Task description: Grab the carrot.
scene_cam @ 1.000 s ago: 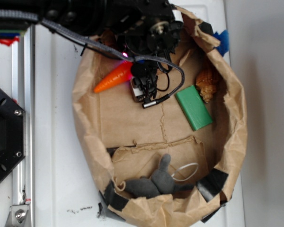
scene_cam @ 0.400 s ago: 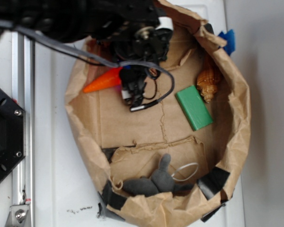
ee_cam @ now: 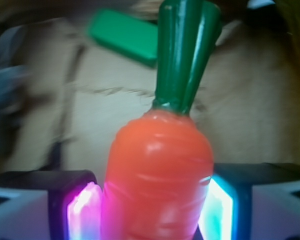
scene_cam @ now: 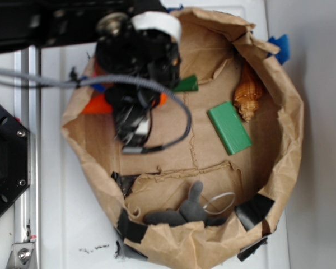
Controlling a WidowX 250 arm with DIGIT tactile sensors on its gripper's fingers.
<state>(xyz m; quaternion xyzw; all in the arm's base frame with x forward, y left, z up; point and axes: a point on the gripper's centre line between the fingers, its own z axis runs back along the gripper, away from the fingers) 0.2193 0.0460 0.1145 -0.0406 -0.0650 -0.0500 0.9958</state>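
Overhead and wrist views of a WidowX arm working inside a torn-down brown paper bag that rests on a white tabletop. In the overhead view the gripper sits at about 10 o'clock within the bag, its black body and looped cable covering most of the carrot; only an orange stretch shows toward 9 o'clock of the gripper, and the dark green top projects toward 3 o'clock. The wrist view shows the carrot filling the space between the two fingers, whose pads glow pink on one side and cyan on the other; both pads press against the orange body, so the fingers are closed narrowly on it, with the green top pointing away toward 12 o'clock. A green block lies flat on the bag floor at about 3 o'clock, well apart from the gripper, and a ridged tan seashell lies just beside it toward 1 o'clock, against the bag wall. A grey plush toy lies at 6 o'clock, near a thin wire ring.
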